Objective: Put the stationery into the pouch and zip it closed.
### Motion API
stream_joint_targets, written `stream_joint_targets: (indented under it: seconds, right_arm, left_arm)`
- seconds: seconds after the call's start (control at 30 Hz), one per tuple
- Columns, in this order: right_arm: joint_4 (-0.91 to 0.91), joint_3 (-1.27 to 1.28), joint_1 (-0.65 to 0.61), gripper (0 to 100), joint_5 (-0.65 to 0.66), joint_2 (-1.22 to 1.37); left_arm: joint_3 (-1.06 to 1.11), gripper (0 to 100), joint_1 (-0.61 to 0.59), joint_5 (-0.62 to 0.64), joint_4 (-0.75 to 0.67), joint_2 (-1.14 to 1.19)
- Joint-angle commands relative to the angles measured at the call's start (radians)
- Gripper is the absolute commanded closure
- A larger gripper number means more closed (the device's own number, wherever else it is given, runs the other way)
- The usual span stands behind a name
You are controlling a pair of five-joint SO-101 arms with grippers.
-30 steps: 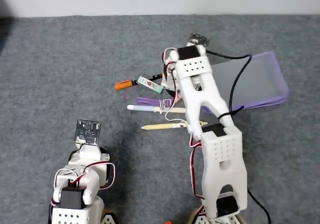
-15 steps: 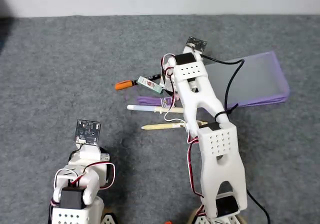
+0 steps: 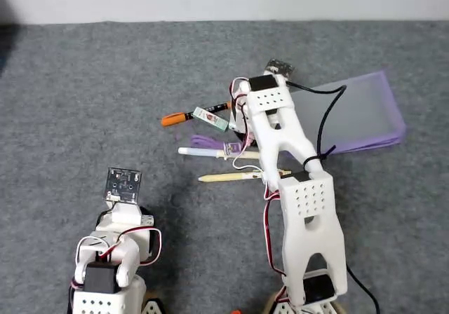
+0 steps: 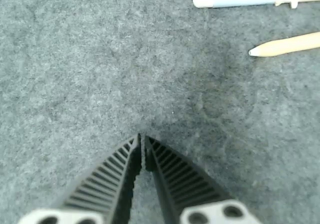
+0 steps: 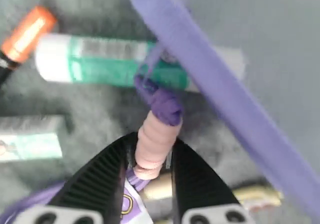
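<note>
Right hand (image 5: 150, 151) is clenched on a pink pull (image 5: 154, 140), a ribbed cylinder that stands upright between the two black ribbed fingers (image 5: 107, 171). A knot of purple cord at the pull's far end ties it to the edge of the pouch (image 5: 215, 86). Just past the knot lies a green-and-white tube (image 5: 105, 61), and an orange marker (image 5: 27, 31) lies beside the tube's end.

From above, the right arm (image 3: 309, 216) stretches from the near edge of the tabletop (image 3: 84, 83) out to the middle. Its wrist is bent down over the left end of the purple, see-through pouch, which lies flat and reaches away to the right. A white pen (image 3: 203, 151) and a cream pen (image 3: 228, 177) lie roughly side by side just left of the arm, apart from the pouch.

Left hand (image 4: 142, 144) hangs above bare grey tabletop, fingertips pressed together and gripping nothing, with the tips of both pens farther off. The left arm (image 3: 116, 258) is folded back at the near left, well apart from the stationery.
</note>
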Motion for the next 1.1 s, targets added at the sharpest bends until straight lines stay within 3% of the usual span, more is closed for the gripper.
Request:
stream_joint_targets:
  seconds: [0.0,0.33,0.53,1.07]
  right_arm:
    - [0.071,-0.04,-0.01,99.0,0.044,-0.147]
    - [0.291,-0.04,-0.11,99.0,0.152,-0.429]
    - [0.306,0.064,-0.131,99.1,0.224,-0.578]
    - [0.303,0.873,-0.14,99.1,0.333,-1.141]
  left_arm:
    - [-0.01,99,-0.006,0.009,-0.002,-0.014]
    - [-0.01,99,-0.006,0.009,-0.002,-0.014]
    - [-0.01,99,-0.006,0.009,-0.002,-0.014]
    - [-0.01,99,-0.006,0.009,-0.002,-0.014]
